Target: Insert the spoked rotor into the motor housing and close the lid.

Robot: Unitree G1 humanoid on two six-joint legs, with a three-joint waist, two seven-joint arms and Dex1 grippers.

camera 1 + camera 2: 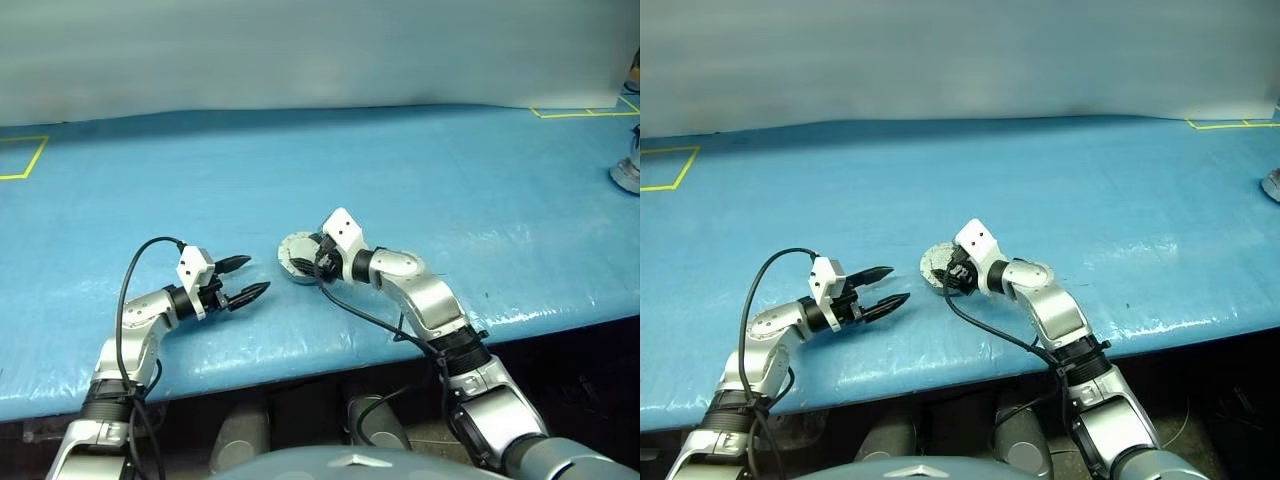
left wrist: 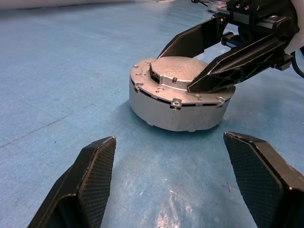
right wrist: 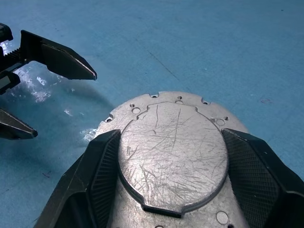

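Lid [image 3: 173, 152] shut on motor housing [image 2: 178, 111]; inside hidden; right tool [image 2: 206, 61] gripping lid.

Table [image 1: 420, 160]: blue, glossy covering
Tape marks [image 1: 22, 158]: yellow; at both far corners
Wall [image 1: 300, 50]: pale, plain

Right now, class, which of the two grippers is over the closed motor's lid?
The right gripper: its fingers grip the lid. The left gripper hangs apart, open.
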